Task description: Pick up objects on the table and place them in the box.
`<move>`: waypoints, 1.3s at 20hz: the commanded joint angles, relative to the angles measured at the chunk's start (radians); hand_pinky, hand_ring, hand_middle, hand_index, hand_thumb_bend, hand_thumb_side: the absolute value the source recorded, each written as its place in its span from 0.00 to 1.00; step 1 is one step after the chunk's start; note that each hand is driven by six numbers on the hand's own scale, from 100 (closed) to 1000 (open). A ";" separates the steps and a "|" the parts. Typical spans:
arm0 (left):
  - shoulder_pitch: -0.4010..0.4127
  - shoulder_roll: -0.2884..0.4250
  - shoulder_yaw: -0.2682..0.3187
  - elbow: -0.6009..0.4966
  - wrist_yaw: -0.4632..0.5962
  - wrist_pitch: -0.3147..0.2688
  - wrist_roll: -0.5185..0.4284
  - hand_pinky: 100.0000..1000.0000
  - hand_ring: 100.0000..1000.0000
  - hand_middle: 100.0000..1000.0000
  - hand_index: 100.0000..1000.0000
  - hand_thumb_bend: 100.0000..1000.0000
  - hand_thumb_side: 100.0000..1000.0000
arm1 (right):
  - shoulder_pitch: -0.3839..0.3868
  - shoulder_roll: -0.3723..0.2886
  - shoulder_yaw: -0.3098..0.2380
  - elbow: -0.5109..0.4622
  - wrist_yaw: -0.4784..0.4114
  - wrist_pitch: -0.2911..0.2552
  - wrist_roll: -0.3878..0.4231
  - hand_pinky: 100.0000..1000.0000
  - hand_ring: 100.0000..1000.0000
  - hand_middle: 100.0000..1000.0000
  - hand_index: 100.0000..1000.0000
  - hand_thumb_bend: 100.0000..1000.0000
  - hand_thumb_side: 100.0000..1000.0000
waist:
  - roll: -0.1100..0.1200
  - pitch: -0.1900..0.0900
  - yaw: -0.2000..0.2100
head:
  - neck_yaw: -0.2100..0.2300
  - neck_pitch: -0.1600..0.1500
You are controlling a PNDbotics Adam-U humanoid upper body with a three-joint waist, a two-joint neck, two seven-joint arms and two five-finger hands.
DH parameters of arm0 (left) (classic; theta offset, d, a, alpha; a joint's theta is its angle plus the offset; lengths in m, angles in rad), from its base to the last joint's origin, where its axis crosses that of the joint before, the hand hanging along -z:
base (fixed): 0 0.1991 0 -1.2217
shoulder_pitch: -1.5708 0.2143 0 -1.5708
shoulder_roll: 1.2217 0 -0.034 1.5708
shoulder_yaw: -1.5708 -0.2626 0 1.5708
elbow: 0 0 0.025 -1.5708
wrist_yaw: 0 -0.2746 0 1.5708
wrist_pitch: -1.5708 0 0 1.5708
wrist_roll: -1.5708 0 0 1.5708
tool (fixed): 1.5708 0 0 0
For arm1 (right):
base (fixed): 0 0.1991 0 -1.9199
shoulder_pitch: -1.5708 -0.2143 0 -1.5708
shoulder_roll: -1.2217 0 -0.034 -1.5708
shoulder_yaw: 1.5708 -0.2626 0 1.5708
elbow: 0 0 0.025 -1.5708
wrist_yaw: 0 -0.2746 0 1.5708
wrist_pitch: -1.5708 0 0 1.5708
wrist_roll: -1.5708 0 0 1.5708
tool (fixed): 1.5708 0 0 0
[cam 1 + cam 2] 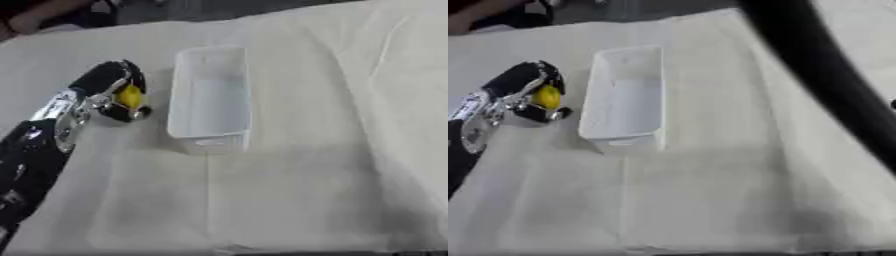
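Small yellow object at left of centre in the frame, wrapped by the curled fingers of the left hand, so gripped and mostly visible between black fingers above and below, its rounded yellow side showing. Not clear enough to say more than yellow and rounded. Held just left of the white plastic box, apart from its near left wall by a narrow strip of cloth, not over the opening. Lifted off the cloth. Left arm, black with silver joints, reaching in from the lower left edge up to the hand. Box rectangular and open-topped, long side running toward the top of the frame, standing in the upper middle, nothing visible inside. White cloth creased with fold lines, covering the whole table, bare across the lower and right parts. Nothing between the hand and the box. In the right eye view only, a thick dark blurred band crossing from top centre down to the right edge, in front of the cloth; not identifiable. Right hand in neither view.
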 commanded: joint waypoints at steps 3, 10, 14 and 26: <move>0.013 -0.013 0.079 -0.104 0.002 0.077 0.081 0.00 0.00 0.00 0.04 0.54 0.00 | -0.003 -0.004 -0.005 -0.014 -0.005 -0.082 0.070 0.62 0.71 0.85 0.83 0.00 0.99 | -0.009 -0.019 0.007 | -0.009 -0.007; 0.042 -0.083 0.177 -0.261 0.085 0.208 0.151 0.00 0.00 0.00 0.05 0.46 0.00 | 0.001 -0.006 -0.008 -0.014 -0.010 -0.082 0.060 0.61 0.71 0.85 0.82 0.00 0.99 | -0.015 -0.029 0.012 | -0.014 -0.007; 0.028 -0.089 0.198 -0.329 0.059 0.240 0.158 0.00 0.00 0.00 0.05 0.42 0.00 | 0.003 -0.007 -0.010 -0.014 -0.013 -0.082 0.056 0.61 0.71 0.85 0.82 0.00 0.99 | -0.018 -0.033 0.013 | -0.017 -0.007; -0.094 -0.017 0.112 -0.617 -0.340 0.329 0.080 0.00 0.00 0.00 0.04 0.42 0.00 | 0.012 -0.001 -0.005 -0.014 -0.021 -0.082 0.055 0.61 0.71 0.85 0.82 0.00 0.98 | -0.025 -0.049 0.009 | -0.023 -0.007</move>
